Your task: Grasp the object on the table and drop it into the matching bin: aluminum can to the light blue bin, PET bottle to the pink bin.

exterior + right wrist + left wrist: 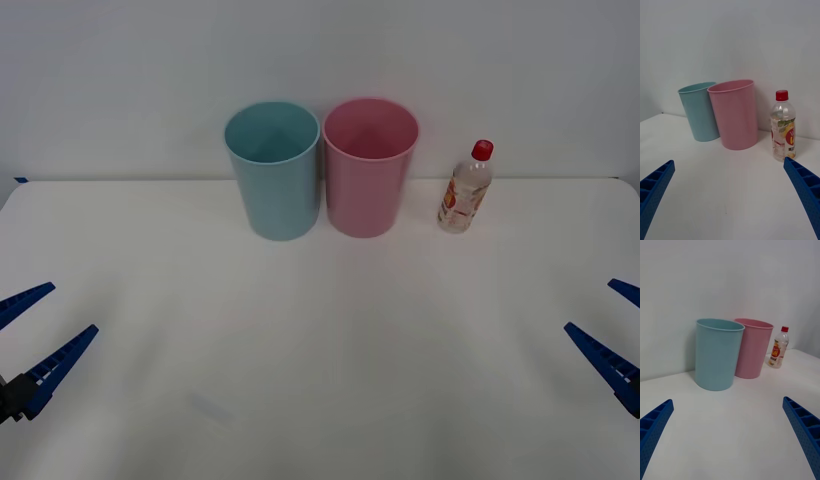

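Overhead we see both bins' insides; our wrist views show the bottle (pixel 783 129) label. Left claw (pixel 28 338) and right claw (pixel 612 330), partly cropped, gape empty.

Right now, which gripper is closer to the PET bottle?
Right. The right gripper sits open at the table's near right edge, on the PET bottle's side. The left gripper is open at the near left edge, across from both bins.

We are seeing the two bins (pixel 320 170) standing side by side far back on the table (pixel 320 380), the PET bottle (pixel 466 188) standing upright just to their right.
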You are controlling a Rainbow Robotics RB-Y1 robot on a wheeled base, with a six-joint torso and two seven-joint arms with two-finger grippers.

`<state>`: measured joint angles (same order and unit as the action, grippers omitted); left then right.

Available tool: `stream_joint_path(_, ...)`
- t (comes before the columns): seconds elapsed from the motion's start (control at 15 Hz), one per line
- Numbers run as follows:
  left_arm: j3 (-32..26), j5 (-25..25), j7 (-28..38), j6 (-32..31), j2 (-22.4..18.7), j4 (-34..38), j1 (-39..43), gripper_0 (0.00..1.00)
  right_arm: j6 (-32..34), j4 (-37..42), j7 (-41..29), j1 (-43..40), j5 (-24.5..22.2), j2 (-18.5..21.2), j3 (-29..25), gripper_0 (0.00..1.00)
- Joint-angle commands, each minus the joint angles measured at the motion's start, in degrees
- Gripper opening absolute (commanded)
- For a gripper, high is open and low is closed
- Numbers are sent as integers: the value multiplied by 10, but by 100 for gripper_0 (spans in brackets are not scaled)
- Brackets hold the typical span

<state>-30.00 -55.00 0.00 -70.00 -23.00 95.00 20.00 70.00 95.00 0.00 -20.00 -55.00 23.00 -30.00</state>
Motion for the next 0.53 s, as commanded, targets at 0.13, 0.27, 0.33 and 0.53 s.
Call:
stream_joint_path(0.13,0,0,0,0,0,0,0,100,2,9,3,1,-3,3,-5,100)
stream_joint_path(0.27,0,0,0,0,0,0,0,100,-7,22,3,-8,-1,5,-5,100)
stream_joint_path(0.33,0,0,0,0,0,0,0,100,-11,22,4,-9,-1,5,-1,100)
stream_joint_path(0.53,0,0,0,0,0,0,0,100,-33,22,9,-10,0,5,15,100)
